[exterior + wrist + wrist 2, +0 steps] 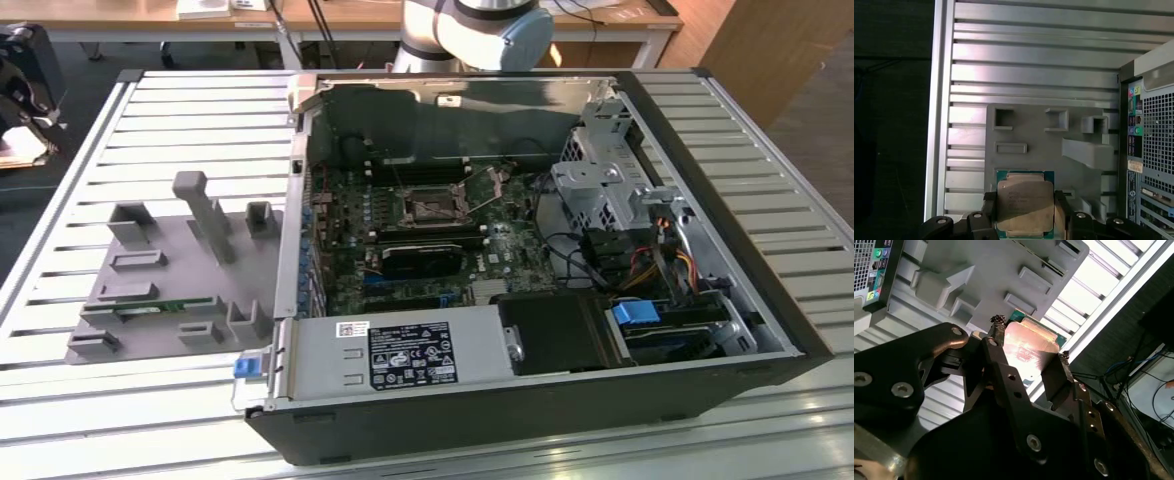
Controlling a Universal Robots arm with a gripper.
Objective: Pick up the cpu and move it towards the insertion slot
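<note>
In both wrist views my gripper (1025,212) is shut on the cpu (1025,200), a square chip with a silvery top and a green rim. One dark finger (989,207) presses on each of two opposite edges. In the second wrist view the cpu (1029,347) sits between the fingertips of the gripper (1031,340) and catches a bright glare. It hangs over the grey tray (1029,130), apparently raised off it. The insertion slot (434,208) is the metal-framed socket on the green motherboard inside the open computer case.
The grey tray (160,290) with raised holders lies on the slatted metal table (174,130), at the exterior view's left of the open case (534,300). A green circuit strip (154,308) rests in the tray. The arm's base (481,30) stands behind the case.
</note>
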